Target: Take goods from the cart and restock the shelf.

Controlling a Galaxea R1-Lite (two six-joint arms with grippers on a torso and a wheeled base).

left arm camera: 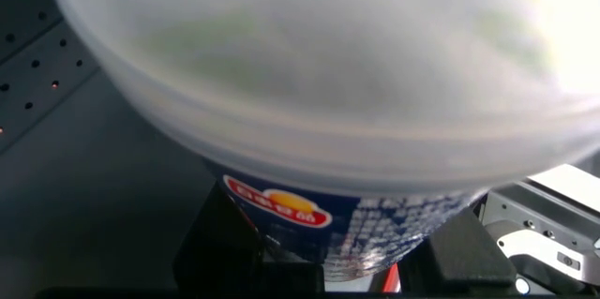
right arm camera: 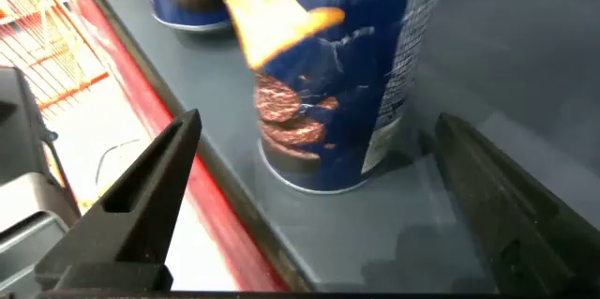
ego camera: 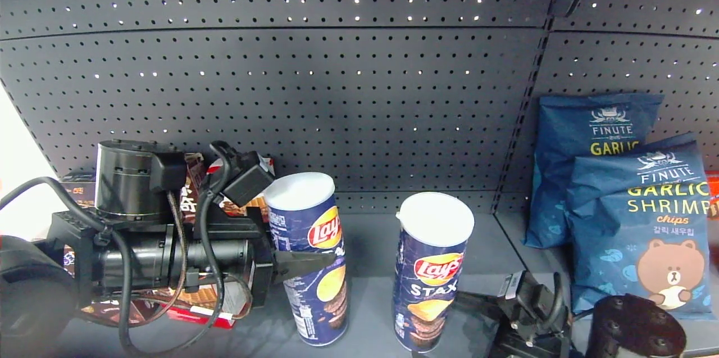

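Two blue chip cans with white lids stand upright on the grey shelf. My left gripper is shut on the left can at mid-height, one finger crossing its front. In the left wrist view that can looms close under its lid, with dark fingers on either side. The right can stands free near the shelf's front edge. My right gripper is open low at this can, with its fingers spread on either side and touching nothing. In the head view the right gripper sits low beside the can.
Blue shrimp-chip bags lean at the shelf's right, past an upright post. Brown and red snack boxes lie behind my left arm. A perforated panel backs the shelf. The shelf's red front lip and orange cart wire lie below.
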